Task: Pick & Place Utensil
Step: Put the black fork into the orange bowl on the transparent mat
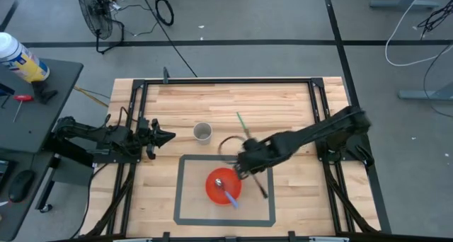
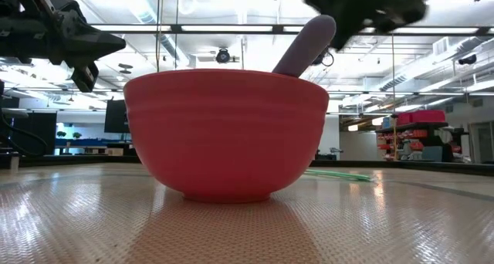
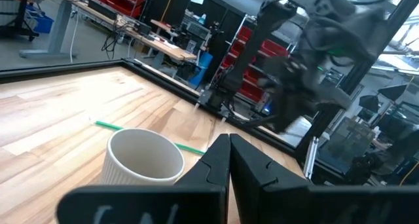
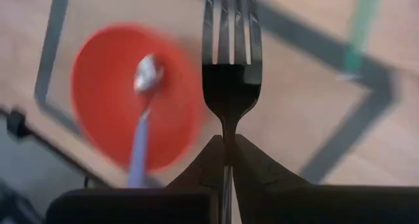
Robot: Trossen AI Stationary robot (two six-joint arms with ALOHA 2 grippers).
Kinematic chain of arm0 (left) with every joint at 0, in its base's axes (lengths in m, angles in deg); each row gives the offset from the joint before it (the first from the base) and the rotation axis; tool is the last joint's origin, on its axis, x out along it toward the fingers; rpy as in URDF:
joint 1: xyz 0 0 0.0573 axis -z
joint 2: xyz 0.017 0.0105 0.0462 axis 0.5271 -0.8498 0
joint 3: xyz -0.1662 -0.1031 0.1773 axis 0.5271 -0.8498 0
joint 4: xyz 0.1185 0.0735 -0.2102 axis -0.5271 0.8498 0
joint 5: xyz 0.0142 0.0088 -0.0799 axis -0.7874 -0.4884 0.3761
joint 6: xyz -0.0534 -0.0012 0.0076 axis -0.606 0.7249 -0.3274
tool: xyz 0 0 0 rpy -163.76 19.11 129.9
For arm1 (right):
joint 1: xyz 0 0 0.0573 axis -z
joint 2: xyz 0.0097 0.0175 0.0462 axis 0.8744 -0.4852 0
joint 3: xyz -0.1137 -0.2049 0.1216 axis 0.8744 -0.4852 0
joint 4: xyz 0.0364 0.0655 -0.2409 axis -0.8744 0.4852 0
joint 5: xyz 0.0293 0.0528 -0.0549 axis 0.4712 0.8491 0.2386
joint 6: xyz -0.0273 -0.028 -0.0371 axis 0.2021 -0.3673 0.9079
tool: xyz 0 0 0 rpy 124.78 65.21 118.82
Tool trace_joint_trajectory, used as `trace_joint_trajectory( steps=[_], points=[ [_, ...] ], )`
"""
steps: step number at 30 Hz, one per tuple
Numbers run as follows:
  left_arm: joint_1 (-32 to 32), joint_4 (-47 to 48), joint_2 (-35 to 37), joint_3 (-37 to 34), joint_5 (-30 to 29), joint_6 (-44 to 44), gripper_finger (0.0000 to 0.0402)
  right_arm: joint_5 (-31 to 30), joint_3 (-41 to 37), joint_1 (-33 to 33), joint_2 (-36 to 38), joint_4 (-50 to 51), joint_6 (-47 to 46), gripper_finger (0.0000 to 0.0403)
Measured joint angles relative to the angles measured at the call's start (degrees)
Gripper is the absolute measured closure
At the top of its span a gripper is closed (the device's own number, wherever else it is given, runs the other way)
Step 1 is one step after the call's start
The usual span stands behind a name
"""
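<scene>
A black fork (image 4: 229, 47) is in my right gripper (image 4: 226, 145), which is shut on it just right of the red bowl (image 1: 223, 185). The bowl stands on a mat with a grey border. In it lies a spoon (image 4: 141, 112) with a metal head and a bluish handle (image 2: 305, 44) that sticks up over the rim. A green stick (image 1: 243, 123) lies flat on the table beyond the bowl. My left gripper (image 1: 166, 136) waits shut at the table's left side, beside a white cup (image 1: 203, 132). My right gripper pinches the fork between its two fingers at the neck (image 4: 226, 122), just below the head. The fork lies across the fingers, its tines (image 4: 229, 18) sticking out to one side and its handle to the other. It is lifted clear of the table, over the mat right of the bowl.
The white ribbed cup (image 3: 145, 160) stands upright just in front of my left gripper (image 3: 228, 160). A black frame (image 1: 226, 81) runs around the wooden table top. Bare mat lies inside the grey border on either side of the bowl.
</scene>
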State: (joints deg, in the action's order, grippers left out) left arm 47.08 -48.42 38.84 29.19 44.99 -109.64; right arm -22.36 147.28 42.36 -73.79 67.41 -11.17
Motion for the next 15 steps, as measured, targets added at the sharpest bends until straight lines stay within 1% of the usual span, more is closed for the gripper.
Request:
trace_joint_trajectory(
  steps=[4,7,10,15],
  points=[
    [0.0,0.0,0.0,0.0,0.16,-0.02,0.0388,5.86,9.66,-0.61,-8.67,0.17,4.71,0.0381],
    [0.0,0.0,0.0,0.0,0.16,-0.02,0.0388,10.16,14.6,-1.04,-13.75,0.36,6.79,0.0381],
    [0.0,0.0,0.0,0.0,0.16,0.24,0.0388,13.68,17.09,-1.16,-17.51,0.05,8.45,0.0381],
    [-0.01,-0.01,0.0,0.0,0.16,0.25,0.0388,16.25,17.4,-0.33,-20.77,-3.18,9.62,0.0381]
  ],
)
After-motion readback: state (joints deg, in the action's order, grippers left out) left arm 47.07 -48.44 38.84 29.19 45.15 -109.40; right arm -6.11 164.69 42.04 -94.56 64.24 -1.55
